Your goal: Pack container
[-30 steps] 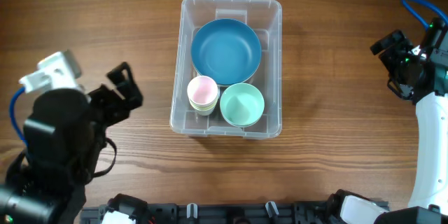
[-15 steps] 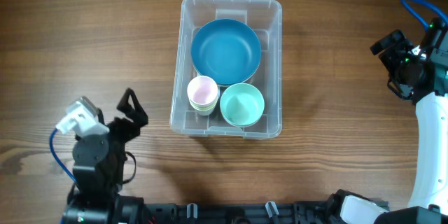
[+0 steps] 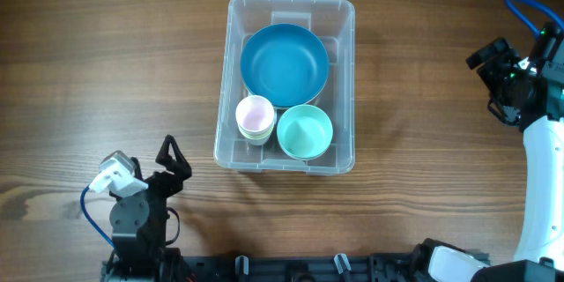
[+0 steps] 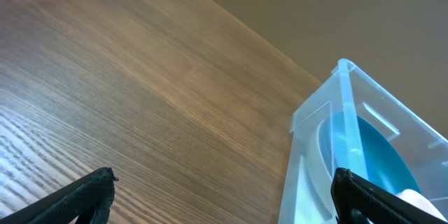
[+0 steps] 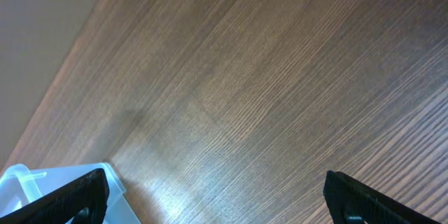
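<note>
The clear plastic container (image 3: 344, 79) stands mid-table, and its corner also shows in the left wrist view (image 4: 336, 112). Inside lie a large blue bowl (image 3: 285, 64), a mint green bowl (image 3: 305, 131) and a stack of small cups with a pink one on top (image 3: 255, 117). My left gripper (image 3: 167, 166) is open and empty at the front left, well left of the container; its fingertips (image 4: 98, 185) stand wide apart. My right gripper (image 3: 492, 75) is open and empty at the far right; its fingertips (image 5: 350, 189) are wide apart, with a container corner (image 5: 42, 182) at the lower left.
The wooden table (image 3: 115, 62) surrounds the container. A black rail (image 3: 291, 269) runs along the front edge. The white right arm link (image 3: 539, 185) stands at the right edge.
The left arm has drawn back and down toward the front edge, its gripper moving from beside the container's left side to the front left. The right arm has not moved.
</note>
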